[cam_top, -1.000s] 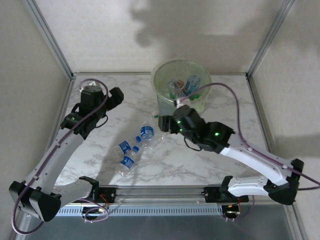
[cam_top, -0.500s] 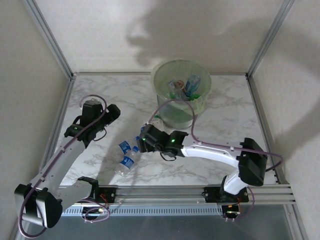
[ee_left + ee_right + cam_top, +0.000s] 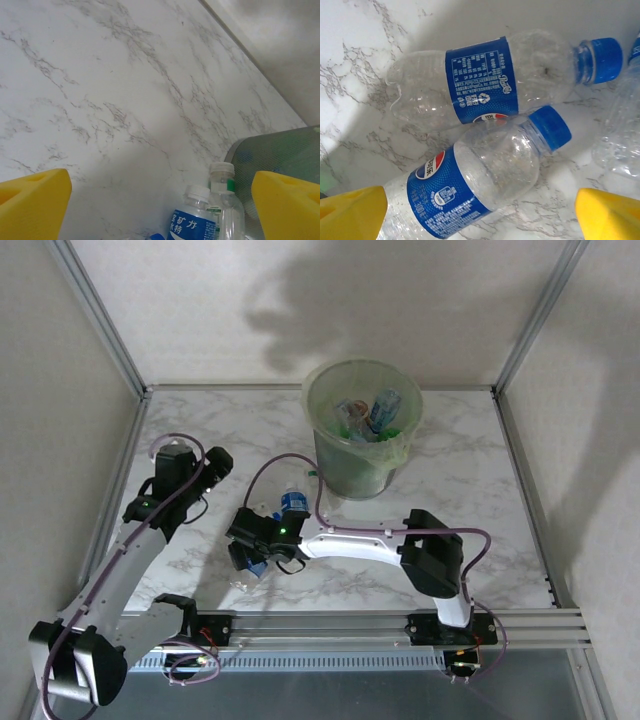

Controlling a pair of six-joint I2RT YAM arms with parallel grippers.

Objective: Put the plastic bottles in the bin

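Swung away from the bin [image 3: 360, 475], right claw [image 3: 480, 214] (jaws spread) hovers over two touching bottles [image 3: 475, 80]; left claw [image 3: 160, 200] likewise spread.

In the right wrist view the lower bottle [image 3: 470, 195] runs off the bottom edge, and a third bottle [image 3: 620, 142] (clear, crumpled) is cut by the right edge. From above, the right gripper [image 3: 243, 545] covers part of the bottles beneath it, and what lies in the bin [image 3: 345, 472] is too small to sort.

Table [image 3: 480, 490] white marble with grey veining, bin [image 3: 340, 465] pale translucent green at upper centre, clear bottles [image 3: 480, 82] bearing blue labels and blue caps, finger pads [image 3: 605, 212] yellow, arms [image 3: 120, 570] white and black.
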